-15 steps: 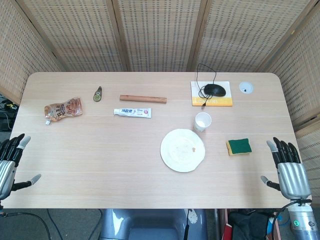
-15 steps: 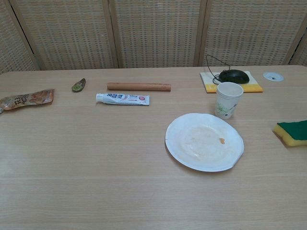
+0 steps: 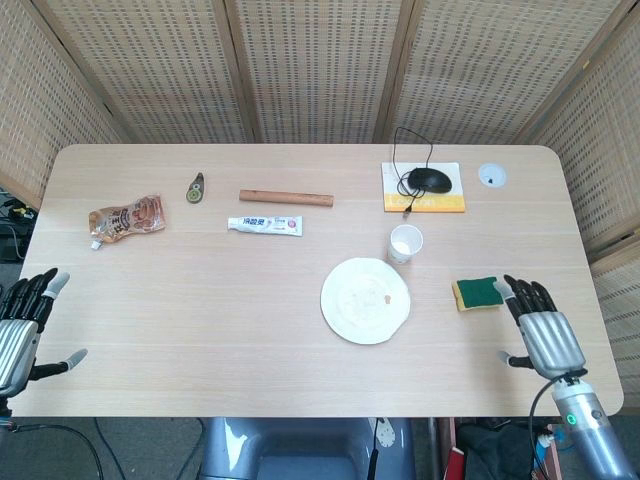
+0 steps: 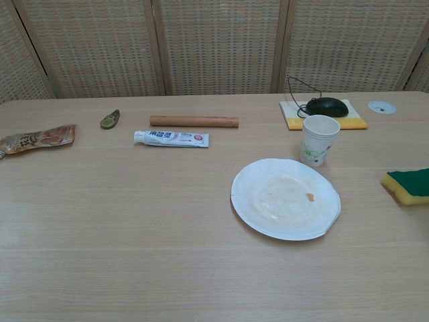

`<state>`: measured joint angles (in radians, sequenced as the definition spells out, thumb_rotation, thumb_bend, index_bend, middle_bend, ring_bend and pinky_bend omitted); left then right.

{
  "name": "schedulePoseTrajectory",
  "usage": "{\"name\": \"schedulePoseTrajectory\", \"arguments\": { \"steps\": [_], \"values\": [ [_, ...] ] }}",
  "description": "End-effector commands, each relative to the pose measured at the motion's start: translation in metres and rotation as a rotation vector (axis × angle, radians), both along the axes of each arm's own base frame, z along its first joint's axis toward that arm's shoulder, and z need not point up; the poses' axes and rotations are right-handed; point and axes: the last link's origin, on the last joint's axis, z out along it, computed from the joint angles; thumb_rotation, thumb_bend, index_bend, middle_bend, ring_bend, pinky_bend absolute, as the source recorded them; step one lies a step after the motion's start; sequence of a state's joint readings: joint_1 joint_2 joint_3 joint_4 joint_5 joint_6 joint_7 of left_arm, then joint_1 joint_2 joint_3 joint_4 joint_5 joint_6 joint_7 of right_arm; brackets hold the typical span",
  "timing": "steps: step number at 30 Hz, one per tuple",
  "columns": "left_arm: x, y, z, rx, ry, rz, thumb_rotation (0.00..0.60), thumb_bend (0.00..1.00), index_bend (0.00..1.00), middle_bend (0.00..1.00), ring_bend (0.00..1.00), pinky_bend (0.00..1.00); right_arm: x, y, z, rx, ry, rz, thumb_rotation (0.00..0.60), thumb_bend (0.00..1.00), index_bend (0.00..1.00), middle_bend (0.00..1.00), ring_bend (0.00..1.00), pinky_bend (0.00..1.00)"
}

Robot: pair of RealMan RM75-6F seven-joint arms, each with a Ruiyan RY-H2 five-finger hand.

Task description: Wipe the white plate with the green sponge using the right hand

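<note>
Reaching toward the green sponge (image 3: 477,293) looks like the step in hand: the right hand (image 3: 541,334) hovers just beside it, on the side away from the white plate (image 3: 365,300), fingers spread and holding nothing, fingertips near the sponge's edge but, as far as the head view shows, not touching. The sponge lies flat on the table (image 3: 200,320), green face up on its yellow base, well apart from the plate and on the same side of it as the right hand. Nothing has been wiped yet, I judge; a small brownish spot sits on the plate off its centre, toward the sponge. The next move calls for bringing the fingers over the sponge and closing on it from above, then carrying it across to the plate.

A paper cup (image 3: 405,243) stands upright just beyond the plate; what it holds cannot be told. The left hand (image 3: 20,325) rests open far across the table from the plate, holding nothing.
</note>
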<state>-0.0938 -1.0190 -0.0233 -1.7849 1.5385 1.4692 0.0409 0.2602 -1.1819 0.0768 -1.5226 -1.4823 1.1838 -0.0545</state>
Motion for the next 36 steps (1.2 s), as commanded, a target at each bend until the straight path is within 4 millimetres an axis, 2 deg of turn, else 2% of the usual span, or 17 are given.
{"name": "schedulePoseTrajectory", "arguments": {
  "steps": [1, 7, 12, 22, 36],
  "values": [
    [0.0, 0.001, 0.001, 0.003, 0.0, 0.004, 0.6, 0.0, 0.0, 0.0, 0.0, 0.0, -0.004, -0.044, -0.015, 0.083, -0.003, -0.009, 0.6, 0.0, 0.01, 0.0, 0.0, 0.0],
    [-0.001, 0.002, 0.0, 0.004, 0.004, 0.012, 0.6, 0.0, 0.0, 0.0, 0.0, 0.0, -0.007, -0.069, -0.035, 0.141, 0.083, -0.001, 0.6, 0.0, 0.02, 0.0, 0.0, 0.0],
    [-0.002, 0.005, -0.001, 0.002, 0.006, 0.023, 0.6, 0.0, 0.0, 0.0, 0.0, 0.0, -0.009, -0.083, -0.047, 0.149, 0.139, -0.004, 0.6, 0.0, 0.07, 0.01, 0.0, 0.0],
    [-0.004, 0.008, 0.001, 0.001, 0.0, 0.033, 0.6, 0.0, 0.0, 0.0, 0.0, 0.0, -0.017, -0.101, -0.069, 0.189, 0.244, 0.005, 0.6, 0.0, 0.16, 0.12, 0.01, 0.04],
    [-0.005, 0.01, 0.003, 0.009, -0.004, 0.044, 0.6, 0.0, 0.0, 0.0, 0.0, 0.0, -0.025, -0.118, -0.088, 0.205, 0.269, -0.011, 0.6, 0.0, 0.27, 0.25, 0.15, 0.24]
  ]
}}
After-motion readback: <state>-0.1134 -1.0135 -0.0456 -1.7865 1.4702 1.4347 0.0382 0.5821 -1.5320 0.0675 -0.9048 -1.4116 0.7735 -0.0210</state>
